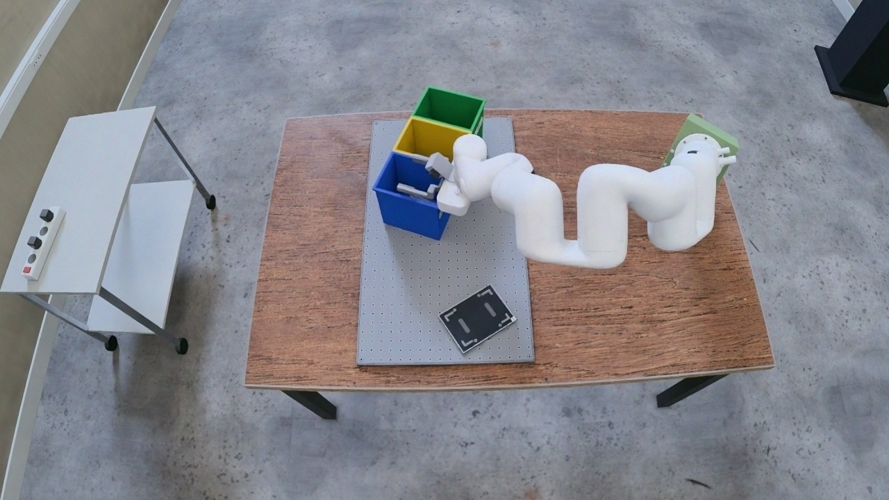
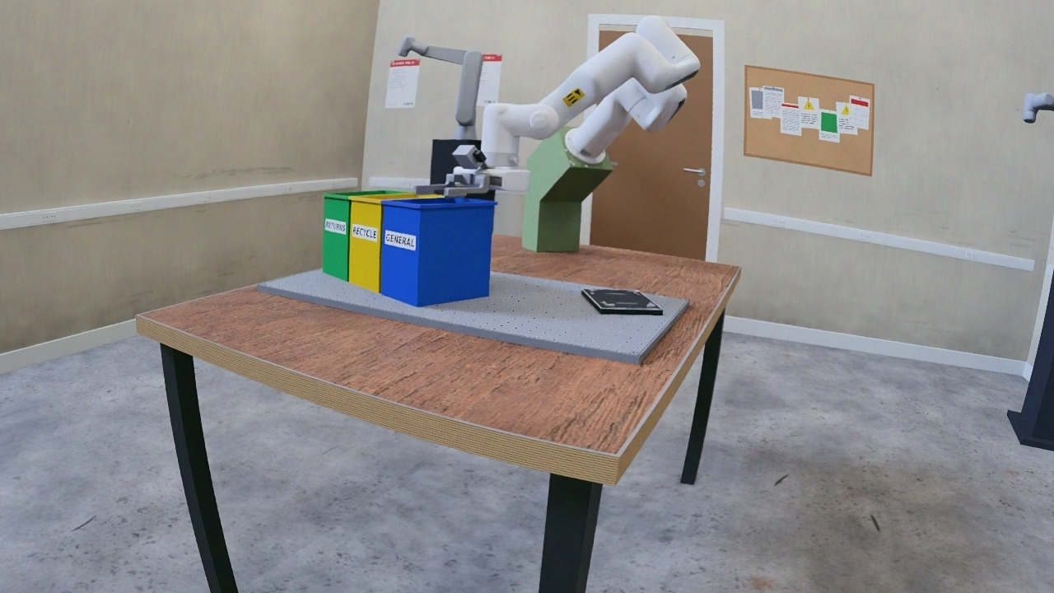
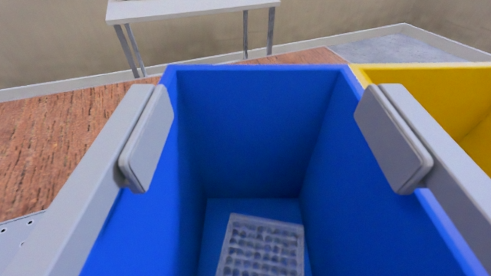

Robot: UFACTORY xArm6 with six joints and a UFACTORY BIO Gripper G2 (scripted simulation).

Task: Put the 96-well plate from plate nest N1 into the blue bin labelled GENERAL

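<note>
Item: fingers [image 1: 408, 172] [image 2: 431, 190]. Apart, nothing between them; one over each side of the blue bin's mouth, just above the rim.

Item: blue bin [image 1: 410, 214] [image 2: 454, 250] [image 3: 253, 126], GENERAL. Upright.

Item: plate [image 3: 262, 249], wells showing. Inside the blue bin, down at its floor, slightly askew; its near end is out of view. Release appears done; withdrawal remains.

Hazards: a sideways or dipping exit could let a finger catch the rim and drag or tip the blue bin. Swinging toward the yellow bin [image 1: 428, 131] [image 2: 365, 258] [image 3: 433, 100] could knock it into its neighbour, the green bin [image 1: 450, 108] [image 2: 335, 250]. Opening wider down here might push on a wall. Straight up first seems safest.

Item: bins, three, upright, side by side toward the upper left corner of the pegboard [image 1: 435, 261] [image 2: 545, 310] [image 3: 15, 238], as seen from the top.

Item: plate nest [image 1: 477, 318] [image 2: 622, 301], black, unoccupied, near the pegboard's lower right corner; well apart from the exit.

Item: surface [image 1: 621, 323] [image 2: 442, 383] [image 3: 77, 134], wooden. Green stand [image 1: 705, 130] [image 2: 552, 221] at its upper right corner.

Item: trolley [image 1: 93, 173] [image 3: 192, 9], beyond the left edge; not in the way.
</note>
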